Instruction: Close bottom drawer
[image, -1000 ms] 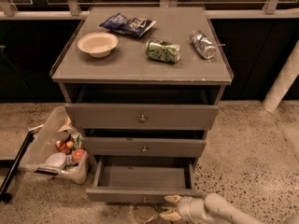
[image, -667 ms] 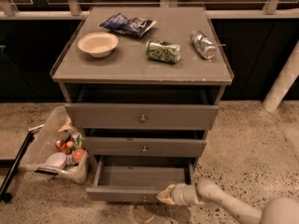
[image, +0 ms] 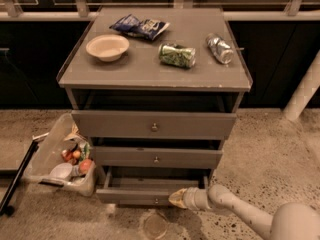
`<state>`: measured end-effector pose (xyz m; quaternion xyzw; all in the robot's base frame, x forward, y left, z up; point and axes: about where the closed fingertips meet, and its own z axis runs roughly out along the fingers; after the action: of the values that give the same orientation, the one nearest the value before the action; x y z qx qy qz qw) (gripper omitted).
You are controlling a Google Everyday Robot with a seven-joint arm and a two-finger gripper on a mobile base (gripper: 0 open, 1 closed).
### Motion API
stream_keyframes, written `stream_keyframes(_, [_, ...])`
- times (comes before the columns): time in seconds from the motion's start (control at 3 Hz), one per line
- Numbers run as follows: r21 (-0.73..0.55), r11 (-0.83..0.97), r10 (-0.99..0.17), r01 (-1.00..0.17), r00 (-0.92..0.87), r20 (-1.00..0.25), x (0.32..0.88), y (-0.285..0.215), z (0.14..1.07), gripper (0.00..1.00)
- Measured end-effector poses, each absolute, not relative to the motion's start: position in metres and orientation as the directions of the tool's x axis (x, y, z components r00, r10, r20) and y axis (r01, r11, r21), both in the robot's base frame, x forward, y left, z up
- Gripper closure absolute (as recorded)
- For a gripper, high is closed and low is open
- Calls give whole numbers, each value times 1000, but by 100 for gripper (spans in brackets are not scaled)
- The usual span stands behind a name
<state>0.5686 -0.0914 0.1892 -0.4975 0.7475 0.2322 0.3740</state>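
The bottom drawer (image: pixel 145 193) is the lowest, slimmest grey-brown front of the cabinet, with a small round knob (image: pixel 156 200). It stands partly open, with a good part of its inside showing. My gripper (image: pixel 176 198) is at the end of the pale arm that comes in from the lower right. Its tip rests against the drawer front, just right of the knob. The middle drawer (image: pixel 156 157) and the top drawer (image: pixel 154 125) sit above it.
On the cabinet top (image: pixel 150 71) lie a pale bowl (image: pixel 107 47), a blue snack bag (image: pixel 140 27), a green can (image: pixel 177 55) and a silver can (image: pixel 219 48). A clear bin (image: pixel 62 159) of items stands on the floor at the left. A white post (image: pixel 302 91) stands at the right.
The bottom drawer has gone from wide open to partly open. My gripper has moved inward with the drawer front.
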Motion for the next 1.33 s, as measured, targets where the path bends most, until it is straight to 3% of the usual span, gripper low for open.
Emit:
stream_keyframes(0.33, [-57, 463, -590, -885, -259, -765, 605, -102, 174, 100])
stream_keyframes(0.67, [-58, 463, -590, -884, -259, -765, 604, -102, 174, 100])
stream_keyframes(1.0, [-110, 539, -581, -835, -273, -767, 631, -137, 170, 92])
stream_keyframes(1.33, [-130, 555, -546, -821, -242, -802, 626, -157, 183, 100])
